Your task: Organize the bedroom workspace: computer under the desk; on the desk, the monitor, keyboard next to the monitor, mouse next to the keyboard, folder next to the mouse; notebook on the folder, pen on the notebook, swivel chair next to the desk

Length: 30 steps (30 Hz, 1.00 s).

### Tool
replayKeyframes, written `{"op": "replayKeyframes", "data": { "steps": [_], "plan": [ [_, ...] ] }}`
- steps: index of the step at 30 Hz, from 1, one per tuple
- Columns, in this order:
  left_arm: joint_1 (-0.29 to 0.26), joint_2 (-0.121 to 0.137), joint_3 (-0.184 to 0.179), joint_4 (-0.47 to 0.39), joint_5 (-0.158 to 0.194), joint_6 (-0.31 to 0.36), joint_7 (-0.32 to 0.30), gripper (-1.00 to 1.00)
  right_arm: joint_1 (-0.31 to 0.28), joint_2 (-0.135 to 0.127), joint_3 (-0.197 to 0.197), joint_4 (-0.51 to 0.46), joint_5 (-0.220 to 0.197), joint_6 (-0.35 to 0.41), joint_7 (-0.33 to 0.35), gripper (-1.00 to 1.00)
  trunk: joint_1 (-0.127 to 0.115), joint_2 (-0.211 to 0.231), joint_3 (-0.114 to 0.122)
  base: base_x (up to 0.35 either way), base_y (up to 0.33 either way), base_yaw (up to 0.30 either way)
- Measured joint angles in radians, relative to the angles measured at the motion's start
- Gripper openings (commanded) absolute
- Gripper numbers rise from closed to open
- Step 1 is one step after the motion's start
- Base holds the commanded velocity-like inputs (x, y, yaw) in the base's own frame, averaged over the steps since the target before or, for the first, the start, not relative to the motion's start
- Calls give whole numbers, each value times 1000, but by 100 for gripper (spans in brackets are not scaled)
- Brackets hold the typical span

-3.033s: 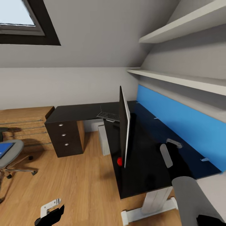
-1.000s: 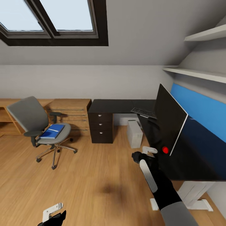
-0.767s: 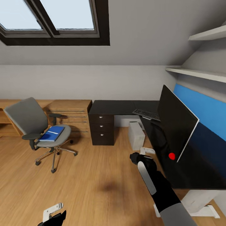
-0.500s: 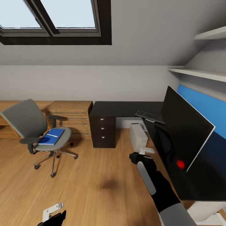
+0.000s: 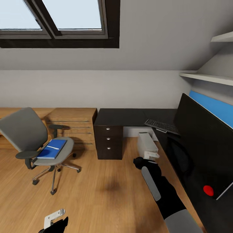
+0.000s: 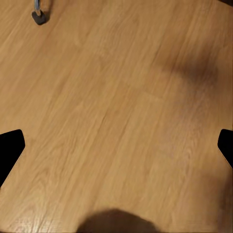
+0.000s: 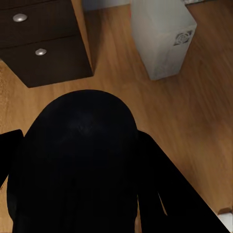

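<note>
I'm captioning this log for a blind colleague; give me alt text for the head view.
A bedroom workspace: the swivel chair stands on the wooden floor away from the desk, with the blue folder on its seat. The keyboard and monitor sit on the desk, the computer on the floor beside it. The right gripper reaches forward.

Even, soft daylight from the skylight [image 5: 58, 19]; faint blurry shadows on the wooden floor [image 5: 110, 191]; renders slightly soft, wide-angle stretched at edges.
</note>
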Motion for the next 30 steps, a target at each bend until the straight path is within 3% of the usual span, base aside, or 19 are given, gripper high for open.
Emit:
{"op": "replayKeyframes", "data": {
  "steps": [5, 14, 18, 20, 22, 23, 24, 28, 30],
  "plan": [
    [0, -1, -1, 0, 0, 0, 0, 100, 0, 0, 0, 0, 0, 0, 0, -100, 0, 0, 8, 318, 57, 17],
    [0, -1, -2, 1, 0, 0, 0, 100, 0, 1, 1, 0, 4, 0, -1, -100, 0, 0, 15, 321, -5, 191],
    [0, 2, -6, -79, 2, 19, -6, 100, 0, -1, -1, -12, 5, 0, -2, -100, 0, 0, 15, 321, -74, 16],
    [1, 3, -6, -180, 2, 91, -5, 100, 0, -1, -1, -13, 5, 0, -2, -100, 0, 0, 15, 321, -85, 4],
    [-4, 4, -6, -257, 3, 220, -6, 100, 0, -1, -2, -14, 5, 0, -2, -100, 0, 0, 15, 321, -88, 1],
    [-78, 3, -3, -305, 10, 421, -5, 100, 0, -2, -2, -15, 6, 0, -3, -100, 0, 0, 14, 321, -89, 0],
    [-187, 3, -2, -311, 11, 446, -5, 100, 0, -2, -2, -15, 7, 0, -3, -100, 0, 0, 15, 321, -86, 0],
    [-257, 0, 1, -324, 50, 498, -5, 100, 0, -3, -3, -15, 7, 0, -3, -100, 0, 0, 15, 321, -62, 0],
    [-270, -5, -9, -274, 67, 500, -2, 100, 0, -3, -3, -13, 8, 0, -3, -100, 0, 0, 15, 321, -79, 0]
  ]
}}
